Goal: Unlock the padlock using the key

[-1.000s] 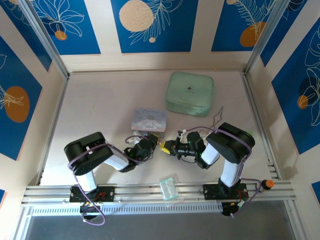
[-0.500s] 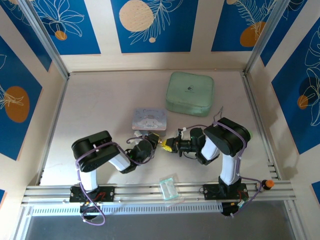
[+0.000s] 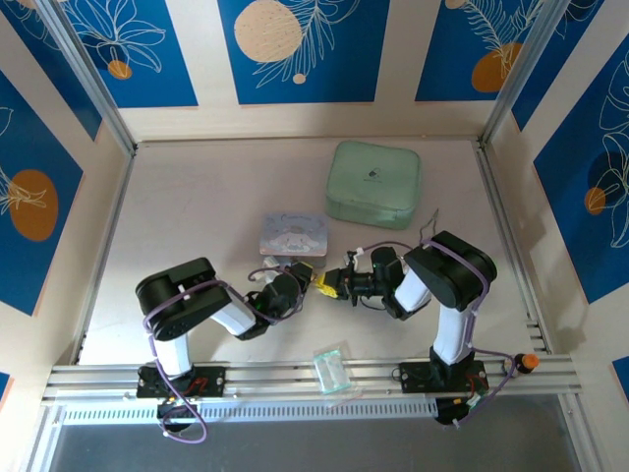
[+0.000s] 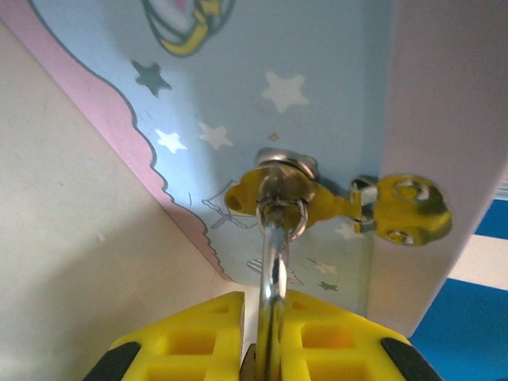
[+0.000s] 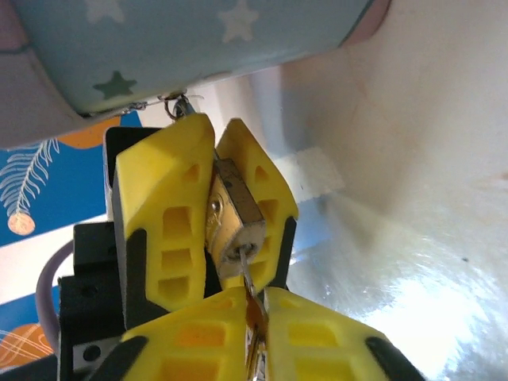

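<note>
Our left gripper [image 4: 267,308] squeezed the padlock [image 5: 233,225], near the middle of the worktop, by the tin [image 3: 292,234]. Our right gripper [image 5: 255,306] pinched the key [image 5: 248,275], already in the keyhole. Next, we thought, it needed a gentle turn.

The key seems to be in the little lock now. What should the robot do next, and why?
Probably twist the right gripper to turn the key. Its tip sits in the keyhole of the padlock, the left gripper clamps that steady, and the shackle runs through the tin's hasp.
</note>
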